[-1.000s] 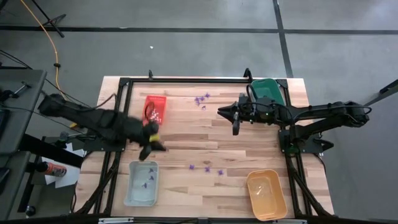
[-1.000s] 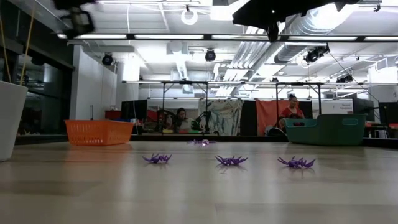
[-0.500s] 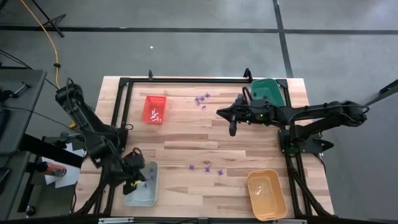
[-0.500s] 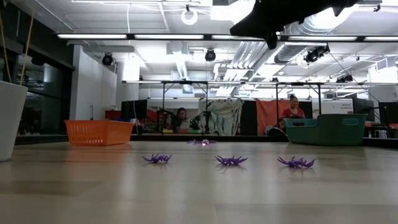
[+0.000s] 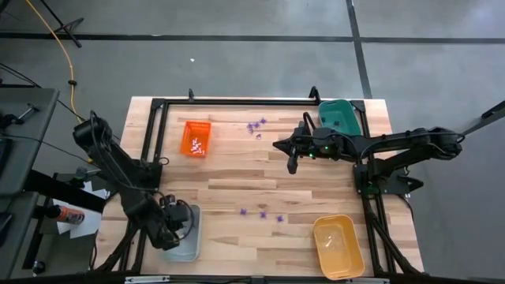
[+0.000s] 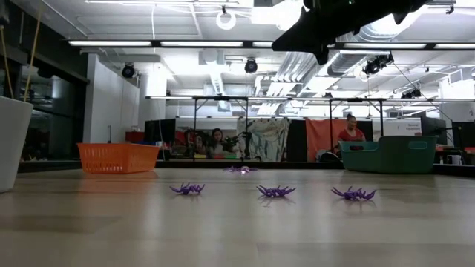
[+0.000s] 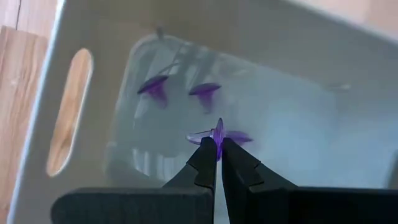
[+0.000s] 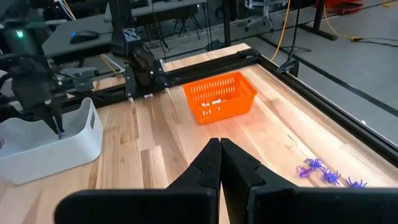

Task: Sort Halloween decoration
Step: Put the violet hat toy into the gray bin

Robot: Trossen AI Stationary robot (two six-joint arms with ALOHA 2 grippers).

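The Halloween decoration is tiny purple pieces. Three of them [image 5: 261, 213] lie on the wood at mid-table, also seen in the low view [image 6: 275, 191]. A few more [image 5: 256, 125] lie near the far edge. Three pieces [image 7: 153, 87] lie inside the pale blue tray [image 5: 186, 244] at the near left. My left gripper [image 7: 217, 144] hangs over that tray's inside, shut on a purple piece [image 7: 217, 132]. My right gripper [image 8: 219, 147] is shut and holds nothing. It is high above the table's middle right [image 5: 291, 163]. My left gripper pinches one purple piece [image 7: 218, 130] between its two fingertips. The fingers come from above and point steeply down into the tray. The piece sticks out past the fingertips, with small limbs [image 7: 198, 135] spreading to the side, over the tray's floor.
A red-orange basket [image 5: 197, 138] with a few whitish pieces stands at the far left. A green tray [image 5: 341, 117] is at the far right and an orange tray [image 5: 338, 244] at the near right. A black frame [image 5: 237, 101] runs along the table's far edge.
My left gripper has swung from beside the red-orange basket toward the table's near edge. It has sunk over the pale blue tray and tipped to point steeply down, shut all the while.
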